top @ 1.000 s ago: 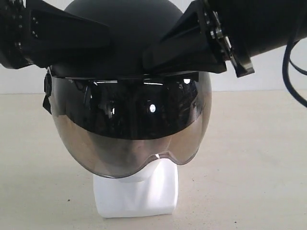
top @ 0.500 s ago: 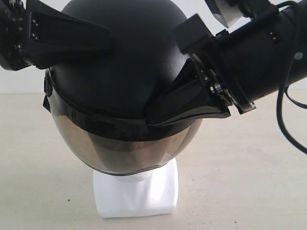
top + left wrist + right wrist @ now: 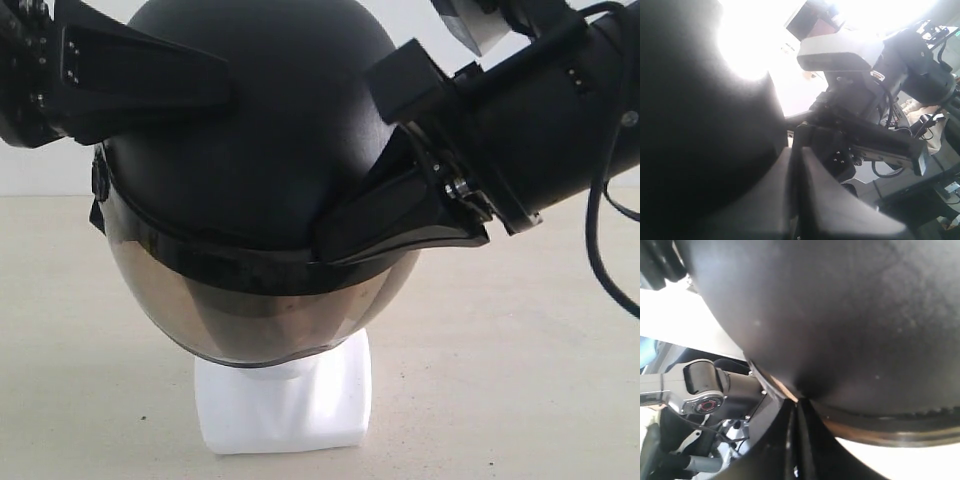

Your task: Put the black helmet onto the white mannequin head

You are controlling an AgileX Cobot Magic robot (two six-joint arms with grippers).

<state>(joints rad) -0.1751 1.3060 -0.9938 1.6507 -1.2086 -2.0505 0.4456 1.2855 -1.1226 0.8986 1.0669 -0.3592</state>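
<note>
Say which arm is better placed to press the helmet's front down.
Right, probably: the right gripper touches the black helmet just above the visor; the left gripper sits high on its side.

The table (image 3: 520, 400) is a pale beige, matte surface that fills the lower half of the exterior view from edge to edge. Toward 12 o'clock its far edge meets a white wall (image 3: 45, 172) in a straight, level line. One thing stands directly on it: the head (image 3: 285, 405), glossy white, near 6 o'clock and a little left of the middle, resting flat on its squarish base. Only its neck and base show. A faint shadow lies on the table round the base. A tiny dark speck (image 3: 143, 418) sits at 9 o'clock of the base, apart from it.
</note>
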